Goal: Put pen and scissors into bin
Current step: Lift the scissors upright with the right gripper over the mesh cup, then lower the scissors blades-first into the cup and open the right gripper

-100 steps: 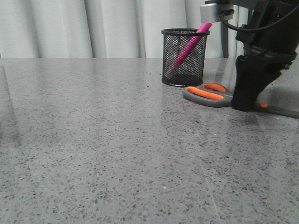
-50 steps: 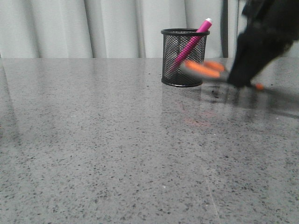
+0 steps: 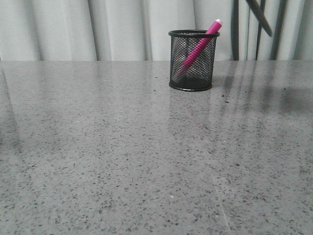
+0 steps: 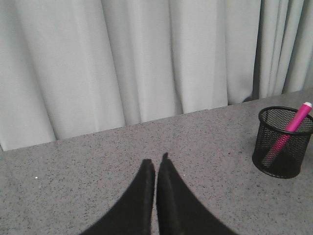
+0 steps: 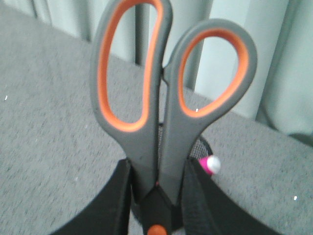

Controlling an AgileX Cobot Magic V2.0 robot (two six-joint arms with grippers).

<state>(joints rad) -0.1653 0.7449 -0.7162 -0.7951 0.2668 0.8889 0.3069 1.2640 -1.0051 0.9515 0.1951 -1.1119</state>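
Note:
The black mesh bin (image 3: 193, 59) stands at the back of the table with the pink pen (image 3: 200, 45) leaning inside it, cap end above the rim. My right gripper (image 5: 157, 196) is shut on the scissors (image 5: 161, 98), clamping them just below the grey, orange-lined handles near the orange pivot. They hang in the air above the bin (image 5: 204, 146), whose rim and the pen tip (image 5: 210, 165) peek out behind them. In the front view only a dark blade (image 3: 259, 17) shows, high and right of the bin. My left gripper (image 4: 156, 164) is shut and empty, well left of the bin (image 4: 281, 147).
Pale curtains (image 3: 98, 29) hang behind the speckled grey table (image 3: 122, 161). A dark vertical gap in the curtains (image 3: 235, 29) lies just right of the bin.
My right gripper closed on the scissors lying right of the bin and lifted them off the table, rising out of the front view. The pen and bin stayed put.

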